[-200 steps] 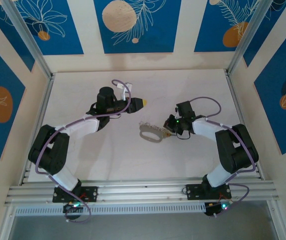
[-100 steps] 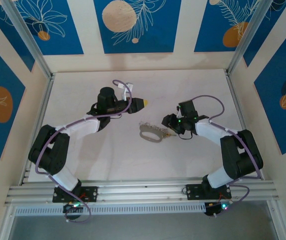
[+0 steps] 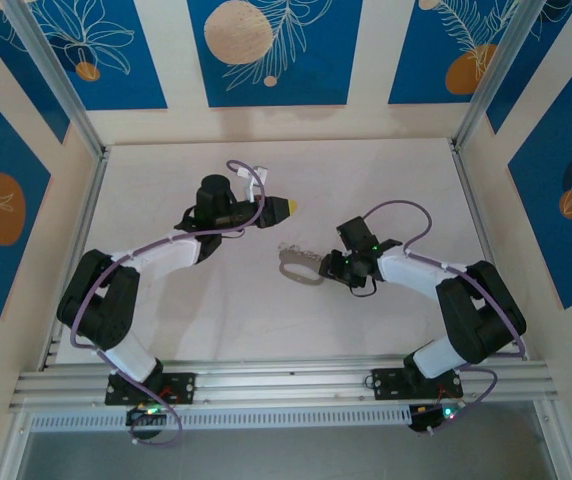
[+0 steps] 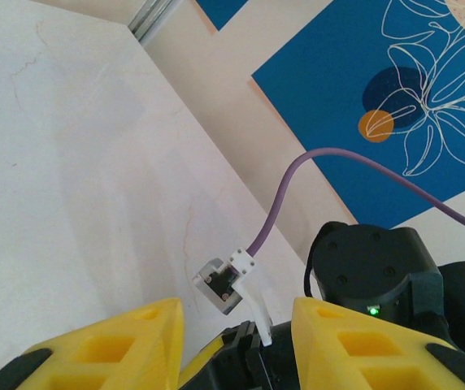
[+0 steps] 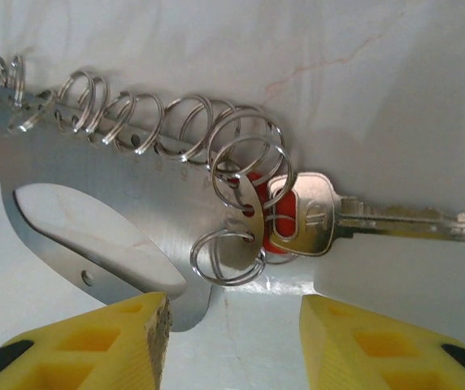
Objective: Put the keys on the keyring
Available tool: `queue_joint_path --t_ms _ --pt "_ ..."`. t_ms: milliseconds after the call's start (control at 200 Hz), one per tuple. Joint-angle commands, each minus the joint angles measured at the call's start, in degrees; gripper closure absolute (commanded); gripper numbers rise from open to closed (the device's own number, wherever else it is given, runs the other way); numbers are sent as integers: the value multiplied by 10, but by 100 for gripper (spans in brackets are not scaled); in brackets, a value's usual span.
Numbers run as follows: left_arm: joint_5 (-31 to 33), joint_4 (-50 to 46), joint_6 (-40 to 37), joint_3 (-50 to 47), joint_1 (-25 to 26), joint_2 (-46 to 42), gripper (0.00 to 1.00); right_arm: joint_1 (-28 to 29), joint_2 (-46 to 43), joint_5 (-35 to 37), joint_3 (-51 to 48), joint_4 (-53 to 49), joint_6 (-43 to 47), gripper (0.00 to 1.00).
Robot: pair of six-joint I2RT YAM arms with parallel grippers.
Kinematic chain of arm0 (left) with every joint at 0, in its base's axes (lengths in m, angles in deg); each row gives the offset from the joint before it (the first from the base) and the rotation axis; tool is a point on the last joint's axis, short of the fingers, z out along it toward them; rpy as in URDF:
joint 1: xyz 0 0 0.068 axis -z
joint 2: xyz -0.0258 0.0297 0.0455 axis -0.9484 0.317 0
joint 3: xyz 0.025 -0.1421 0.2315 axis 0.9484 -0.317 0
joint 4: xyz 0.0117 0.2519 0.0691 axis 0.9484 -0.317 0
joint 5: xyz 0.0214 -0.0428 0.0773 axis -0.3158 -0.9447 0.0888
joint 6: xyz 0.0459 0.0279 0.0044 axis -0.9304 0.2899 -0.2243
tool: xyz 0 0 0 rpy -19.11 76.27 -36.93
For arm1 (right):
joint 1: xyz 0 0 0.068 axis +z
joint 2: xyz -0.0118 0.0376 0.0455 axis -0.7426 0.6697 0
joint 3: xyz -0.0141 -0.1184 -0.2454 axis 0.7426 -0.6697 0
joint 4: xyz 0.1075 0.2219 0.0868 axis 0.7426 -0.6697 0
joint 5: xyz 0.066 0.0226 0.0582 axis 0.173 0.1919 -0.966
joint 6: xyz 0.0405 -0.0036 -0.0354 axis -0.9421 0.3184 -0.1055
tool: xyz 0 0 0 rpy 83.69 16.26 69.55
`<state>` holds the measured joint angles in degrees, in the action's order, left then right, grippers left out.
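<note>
We see the keyring (image 5: 135, 195) lying flat on the pale bench (image 3: 386, 170), a little right of centre, just in front of the right pincer (image 5: 232, 318). From the right wrist view it is a thin grey metal plate with an oval cutout and a row of small split rings (image 5: 139, 122) fringing its upper edge. The silver key (image 5: 310, 215) lies at the plate's right end, with its head overlapping the last rings and its blade pointing away to the right. The red tag (image 5: 254, 182) peeks out from under the key's head (we cannot tell whether the key is threaded on a ring or only resting on it).

The right pincer is released. Its two yellow fingers (image 5: 94, 345) stand apart on either side of the plate's near edge, with nothing between them.

The left pincer (image 3: 286, 207) is well apart from the keyring, toward the back of the bench. In its own wrist view its yellow fingers are spread and grasp nothing, and the right arm's dark wrist sits beyond them.
</note>
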<state>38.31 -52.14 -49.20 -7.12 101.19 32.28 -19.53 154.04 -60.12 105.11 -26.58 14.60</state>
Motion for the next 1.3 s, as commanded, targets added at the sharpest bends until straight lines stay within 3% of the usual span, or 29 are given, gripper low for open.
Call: queue_joint_path --t_ms 0,345,860,1035,1295 --pt "4 12 3 3 5 -1 60 17 12 56 33 -31 12 54" --pt "5 8 -1 -2 5 -12 60 41 83 110 95 -57 29 56" --pt "5 10 -3 -1 6 -11 60 43 88 126 99 -74 42 77" --pt "5 11 -1 0 5 -10 60 51 83 126 99 -75 49 69" --pt "5 13 0 -1 5 -12 60 61 97 150 107 -91 53 73"
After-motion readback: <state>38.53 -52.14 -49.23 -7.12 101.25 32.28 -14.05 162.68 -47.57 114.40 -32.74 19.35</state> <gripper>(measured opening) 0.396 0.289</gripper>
